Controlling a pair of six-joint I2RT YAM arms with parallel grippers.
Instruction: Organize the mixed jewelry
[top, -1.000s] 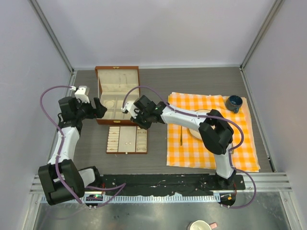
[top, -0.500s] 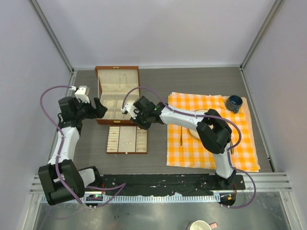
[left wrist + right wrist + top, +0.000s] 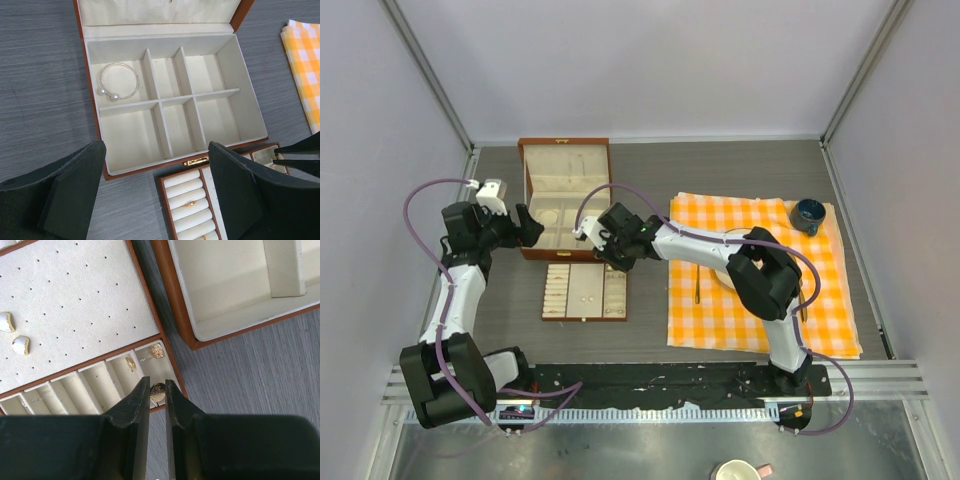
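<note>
Left jaws: spread wide, nothing between them, hanging just off the wooden box (image 3: 132,137), at its left edge.
Right jaws: narrow, pinching a gold stud (image 3: 157,392) over the tray (image 3: 85,295), right in front of the box.
Bracelet (image 3: 119,81): lying in the box's back-left compartment.
White studs (image 3: 21,344): two, on the tray's pad.

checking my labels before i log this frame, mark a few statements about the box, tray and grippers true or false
1. The bracelet lies in a corner compartment of the box. True.
2. The left gripper is shut on the bracelet. False: it is open and empty.
3. The right gripper pinches a gold stud. True.
4. The box is closed. False: its lid stands open.
5. The tray lies on the cloth. False: it lies beside it, on the table.
</note>
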